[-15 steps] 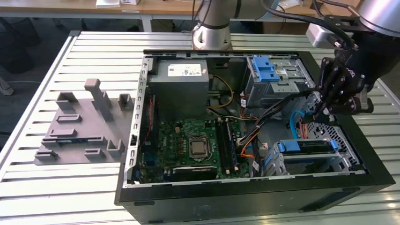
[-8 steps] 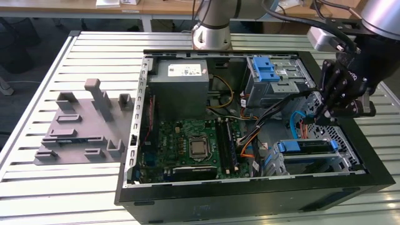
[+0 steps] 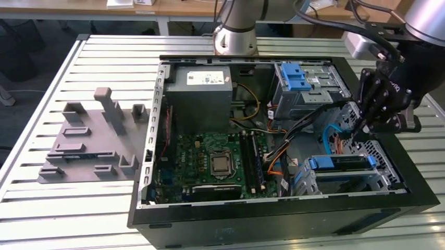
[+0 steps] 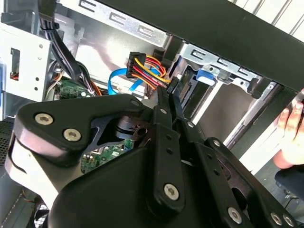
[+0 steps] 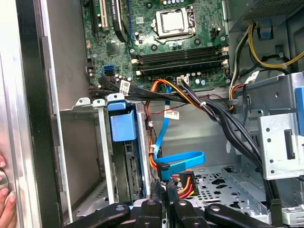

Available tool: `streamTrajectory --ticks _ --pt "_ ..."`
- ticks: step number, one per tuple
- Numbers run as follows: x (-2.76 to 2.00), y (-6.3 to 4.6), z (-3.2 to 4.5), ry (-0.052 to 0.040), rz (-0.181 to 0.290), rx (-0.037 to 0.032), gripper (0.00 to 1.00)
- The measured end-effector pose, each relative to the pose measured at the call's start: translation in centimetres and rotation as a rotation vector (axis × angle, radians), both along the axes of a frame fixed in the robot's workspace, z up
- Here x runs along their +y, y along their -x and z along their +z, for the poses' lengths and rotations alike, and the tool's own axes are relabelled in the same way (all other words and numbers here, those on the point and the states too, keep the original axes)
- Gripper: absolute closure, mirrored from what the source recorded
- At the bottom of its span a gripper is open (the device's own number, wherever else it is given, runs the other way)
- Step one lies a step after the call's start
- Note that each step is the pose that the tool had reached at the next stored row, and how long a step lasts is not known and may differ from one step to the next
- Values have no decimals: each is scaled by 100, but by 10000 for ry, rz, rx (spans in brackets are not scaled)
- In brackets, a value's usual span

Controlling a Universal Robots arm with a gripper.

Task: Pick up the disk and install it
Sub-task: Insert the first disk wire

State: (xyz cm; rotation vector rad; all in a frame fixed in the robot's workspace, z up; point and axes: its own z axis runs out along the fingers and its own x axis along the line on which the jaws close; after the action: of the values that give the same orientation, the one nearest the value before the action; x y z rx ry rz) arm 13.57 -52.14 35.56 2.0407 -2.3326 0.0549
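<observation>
The disk [image 3: 338,162] sits on edge in the lower drive cage [image 3: 379,179] of the open computer case, at the exterior view's right, its blue bracket tab [image 5: 122,126] uppermost. The same blue tab [image 4: 206,76] shows beyond my fingertips in the second wrist view. My gripper [image 3: 356,134] reaches down into the case just behind that cage. Its fingers [image 4: 167,102] are almost closed, most likely with something thin between them. The tips [image 5: 166,192] are at the blue data cable [image 5: 183,159] and the bundle of red, yellow and orange power wires [image 4: 147,69], next to the disk's rear edge [image 5: 132,173].
The power supply box [image 3: 201,96] and the upper cage with a blue latch [image 3: 299,78] stand at the back of the case, the motherboard [image 3: 215,159] on its floor. Black cables [image 5: 228,123] cross beside my arm. A grey fixture plate [image 3: 90,140] lies outside. A person's hand [image 4: 290,126] rests on the table edge.
</observation>
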Motion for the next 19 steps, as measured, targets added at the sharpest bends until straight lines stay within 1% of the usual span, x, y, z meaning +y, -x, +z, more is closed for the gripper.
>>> streamTrajectory --ticks 4,9,14,17,19 --pt "-34 -11 0 0 1 1 84" --pt "-93 -21 0 0 0 2 84" --pt "-121 -22 -1 -1 1 2 84" --pt "-146 -22 -1 -2 0 2 84" --pt "-165 -22 -1 -27 0 5 84"
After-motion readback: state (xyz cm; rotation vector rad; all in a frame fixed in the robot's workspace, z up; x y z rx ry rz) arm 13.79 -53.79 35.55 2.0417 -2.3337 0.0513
